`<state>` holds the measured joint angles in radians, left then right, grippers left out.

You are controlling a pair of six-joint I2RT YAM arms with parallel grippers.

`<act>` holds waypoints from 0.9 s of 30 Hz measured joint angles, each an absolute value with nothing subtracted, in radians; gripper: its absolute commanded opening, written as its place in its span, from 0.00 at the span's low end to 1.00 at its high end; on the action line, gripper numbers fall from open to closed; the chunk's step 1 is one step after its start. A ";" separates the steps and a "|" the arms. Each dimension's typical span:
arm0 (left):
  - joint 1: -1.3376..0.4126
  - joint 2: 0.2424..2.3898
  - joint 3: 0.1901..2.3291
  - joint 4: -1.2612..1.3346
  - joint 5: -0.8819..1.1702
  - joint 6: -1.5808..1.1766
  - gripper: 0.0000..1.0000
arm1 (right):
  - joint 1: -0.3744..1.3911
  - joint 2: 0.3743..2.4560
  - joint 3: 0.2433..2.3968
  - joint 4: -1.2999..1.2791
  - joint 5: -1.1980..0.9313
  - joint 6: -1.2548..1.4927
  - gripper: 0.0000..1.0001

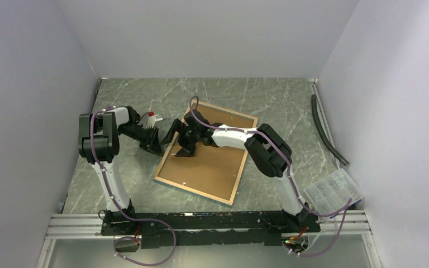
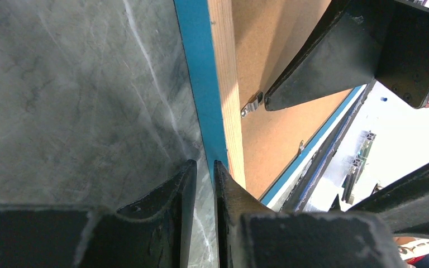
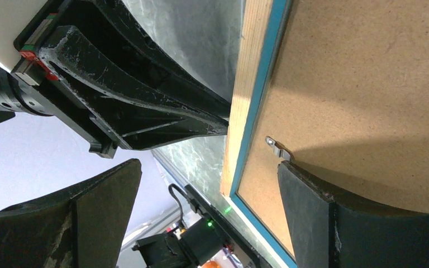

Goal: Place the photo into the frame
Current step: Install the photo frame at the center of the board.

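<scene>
From above, the frame (image 1: 195, 192) lay face down and askew on the green marbled counter (image 1: 279, 100). Its brown backing board (image 1: 212, 162) faced up inside a pale wood rim. The left claw (image 1: 161, 149) sat at the frame's left edge, near its front corner. The right claw (image 1: 176, 144) hung over that same corner with its fingers spread wide. A clear printed packet (image 1: 334, 192) rested by the right wall.

From the left wrist, the left claw (image 2: 205, 164) showed its two fingers almost together, with only a slim strip of counter (image 2: 61, 111) between them. The tip of one met the turquoise side of the frame (image 2: 201, 84). I could not tell whether it pinched anything. Beyond it, a right claw finger (image 2: 324, 72) pointed at a small metal clip (image 2: 251, 106) on the backing board (image 2: 268, 151).

From the right wrist, the right claw (image 3: 209, 164) stood wide apart and held nothing. One finger (image 3: 324, 218) was over the backing board (image 3: 368, 72), just beside the clip (image 3: 279, 148). The other was off the frame (image 3: 240, 84). The left claw (image 3: 223, 120) pressed its tips against the wood rim.
</scene>
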<state>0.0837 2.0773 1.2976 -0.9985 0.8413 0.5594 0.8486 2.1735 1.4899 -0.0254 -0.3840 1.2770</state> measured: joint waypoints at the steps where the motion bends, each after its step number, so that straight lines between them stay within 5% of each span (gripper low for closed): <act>1: 0.084 2.077 1.297 -0.999 0.841 0.559 0.24 | 0.849 2.174 1.490 -0.027 -0.385 1.277 0.96; 27: 0.084 2.077 1.289 -0.989 0.842 0.555 0.21 | 0.877 2.177 1.536 -0.127 -0.307 1.203 0.97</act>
<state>0.0837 2.0769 1.2888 -0.9890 0.8421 0.5549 0.8768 2.1769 1.5364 -0.1272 -0.3069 1.2034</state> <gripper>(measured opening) 0.211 0.971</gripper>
